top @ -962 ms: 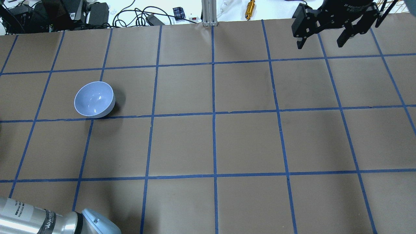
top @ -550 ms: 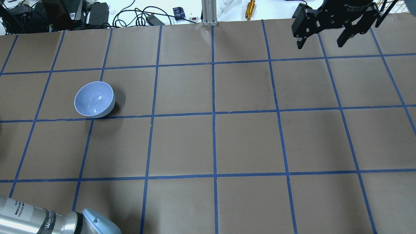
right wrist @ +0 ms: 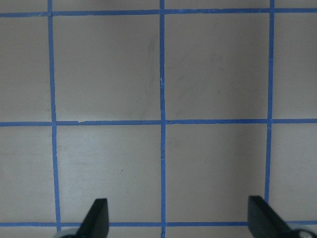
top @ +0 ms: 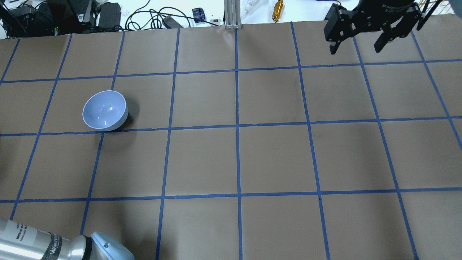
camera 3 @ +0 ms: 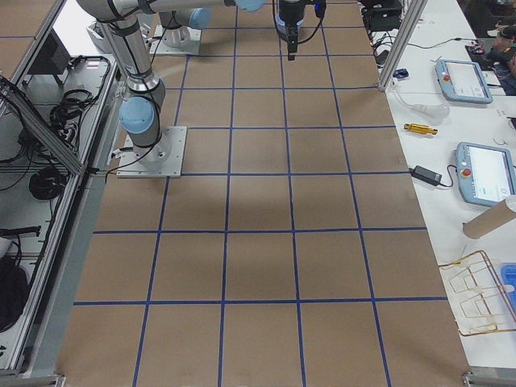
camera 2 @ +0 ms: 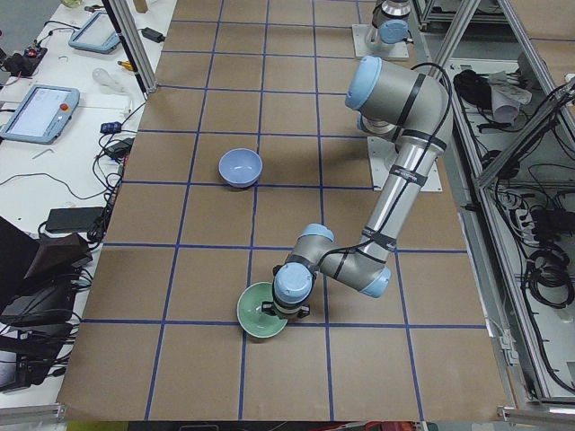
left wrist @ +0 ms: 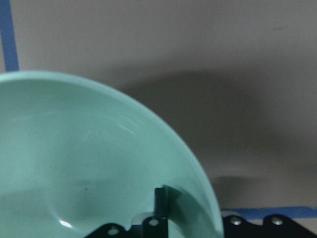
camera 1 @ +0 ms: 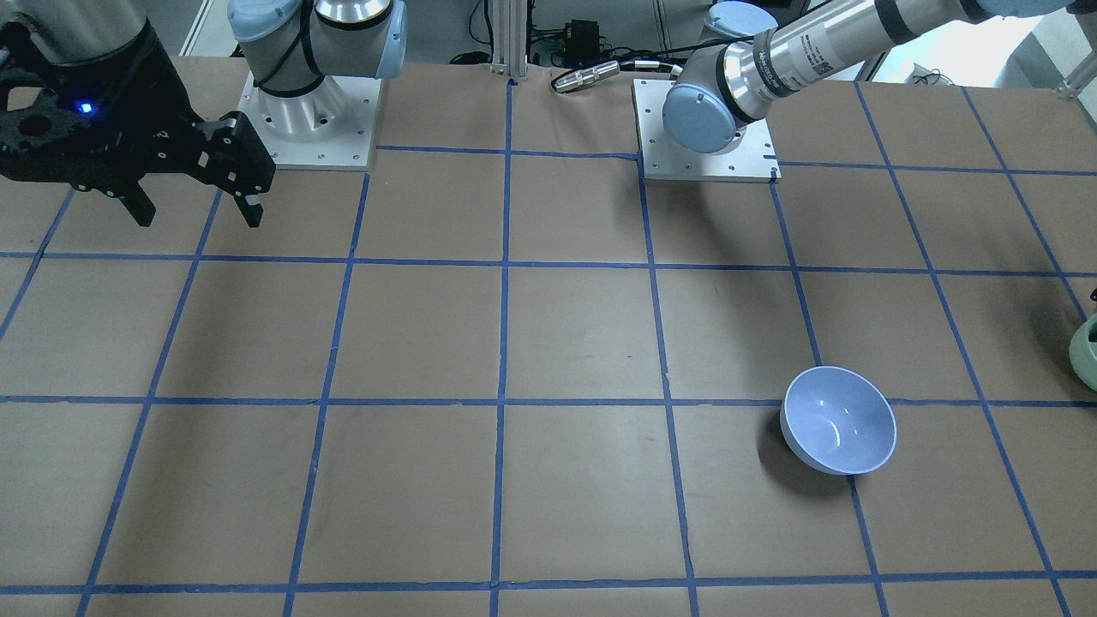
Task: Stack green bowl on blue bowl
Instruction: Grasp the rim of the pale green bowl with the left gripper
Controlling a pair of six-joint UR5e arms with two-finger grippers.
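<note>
Blue bowl (top: 104, 110) sits upright on the worktop (top: 274, 159), left half, far side from the robot, its near edge just over a blue grid line. Nothing in it, nothing touching it.

Green bowl (camera 2: 259, 316) is well apart from it, at the worktop's left end. It's outside the overhead view, and only a sliver shows at the front view's right edge. In the left side view it sits over a grid-line crossing.

Left gripper (camera 2: 280, 311) is down at the green bowl's robot-side rim. The wrist cam shows one finger (left wrist: 159, 201) inside the bowl, close to the wall. The other finger is hidden, so I can't tell whether the rim is pinched or the jaws are just straddling it. Also can't tell if the bowl is on the worktop or lifted off it.

Right gripper (top: 356, 50) hangs high over the worktop's right half, jaws spread wide, holding nothing. Its wrist cam shows only bare grid between the fingertips (right wrist: 99, 218).
</note>
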